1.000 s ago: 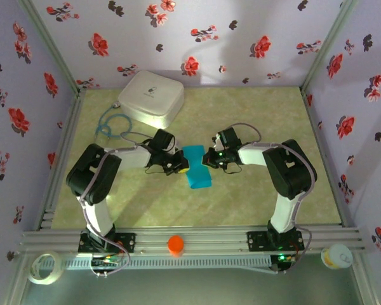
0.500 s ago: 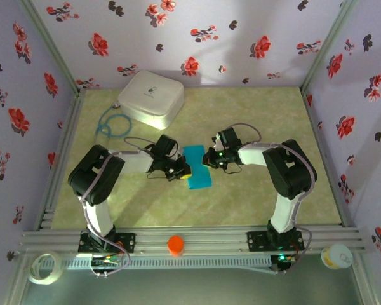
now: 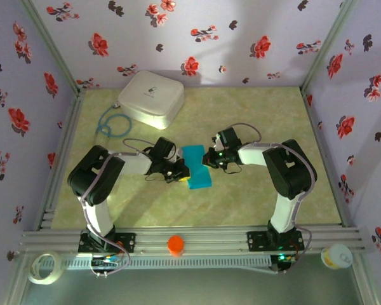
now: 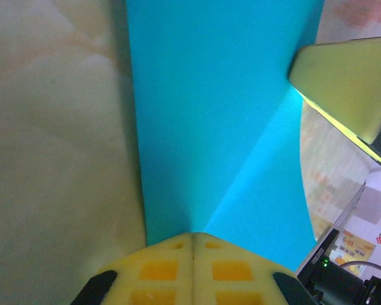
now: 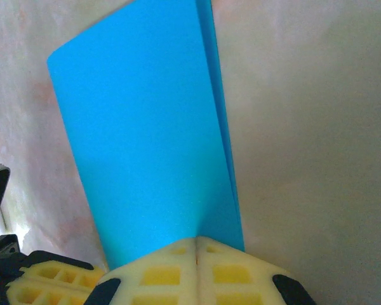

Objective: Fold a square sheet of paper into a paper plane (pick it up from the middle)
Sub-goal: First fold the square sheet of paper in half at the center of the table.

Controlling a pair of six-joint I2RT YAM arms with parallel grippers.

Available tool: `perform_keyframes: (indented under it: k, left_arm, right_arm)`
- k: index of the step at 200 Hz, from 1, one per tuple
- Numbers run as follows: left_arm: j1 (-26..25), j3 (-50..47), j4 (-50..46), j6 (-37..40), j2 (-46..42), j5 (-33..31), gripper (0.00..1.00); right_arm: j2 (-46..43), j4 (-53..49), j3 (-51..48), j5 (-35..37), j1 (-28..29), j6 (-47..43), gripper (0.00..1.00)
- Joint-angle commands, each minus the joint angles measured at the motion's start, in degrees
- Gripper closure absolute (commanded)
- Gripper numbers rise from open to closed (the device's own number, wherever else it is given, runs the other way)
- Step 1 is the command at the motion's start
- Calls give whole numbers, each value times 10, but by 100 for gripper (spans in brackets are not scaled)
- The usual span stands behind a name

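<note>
Toward the far-left corner of the desk (image 3: pixel 254 203) sits the white rounded box (image 3: pixel 151 96), well apart from the work. Near the desk's middle, the left gripper (image 3: pixel 178 170) has its yellow pads pressed together on the left edge of the square sheet of paper (image 3: pixel 197 167). In the left wrist view that edge meets the left pad, left of the seam between the pads. The sheet lies there as a narrow doubled strip, with a diagonal line of shade across it, probably a crease. On its right edge the right gripper (image 3: pixel 209 159) is likewise pinched closed on the paper. By my reading the lengthwise half-fold is made. The pointed nose and wings are not yet formed.
</note>
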Motion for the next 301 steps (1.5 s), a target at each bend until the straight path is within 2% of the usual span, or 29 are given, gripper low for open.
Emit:
perform_keyframes:
  k: [1,29,95,152,220,301]
  left_arm:
    - [0,-1,1,-20,-27,19,100]
    - [-7,-1,22,-41,-29,34,100]
    - [-11,-31,1,0,9,39,100]
    - [-30,-5,-119,92,-13,-15,100]
    - [-41,-7,-29,10,-51,10,100]
    - [-51,-42,-44,37,-6,1,100]
  right_arm:
    - [33,-118,-35,63,-3,-10,100]
    - [33,-118,-34,64,-3,-11,100]
    - [33,-118,-35,68,-4,-10,100]
    - [30,-118,-37,72,-3,-8,100]
    - [27,-116,-41,72,-4,-6,100]
    - [27,-111,-47,74,-5,-5,100]
